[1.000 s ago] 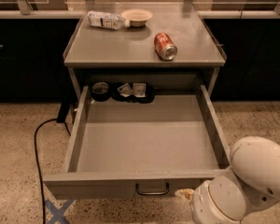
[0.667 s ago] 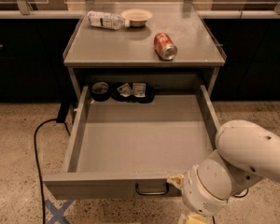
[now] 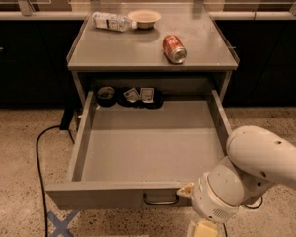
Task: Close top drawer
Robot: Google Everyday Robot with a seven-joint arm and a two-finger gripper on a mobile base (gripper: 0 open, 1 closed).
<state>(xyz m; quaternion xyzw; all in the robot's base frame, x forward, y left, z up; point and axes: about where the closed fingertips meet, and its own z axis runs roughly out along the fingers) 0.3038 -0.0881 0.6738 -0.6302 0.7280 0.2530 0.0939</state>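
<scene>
- The top drawer (image 3: 104, 197) is pulled all the way out of the grey cabinet (image 3: 138, 51).
- The gripper (image 3: 186, 191) is low on the right, at the drawer's front.
- Its light tip is right up against the front, just to the right of the little dark handle (image 3: 160, 200).
- The gripper is open.
- The big white arm (image 3: 256, 167) hides the drawer's front right corner.
- On top of the cabinet lie a red can (image 3: 174, 49), a bottle (image 3: 111, 21) and a bowl (image 3: 144, 18).
</scene>
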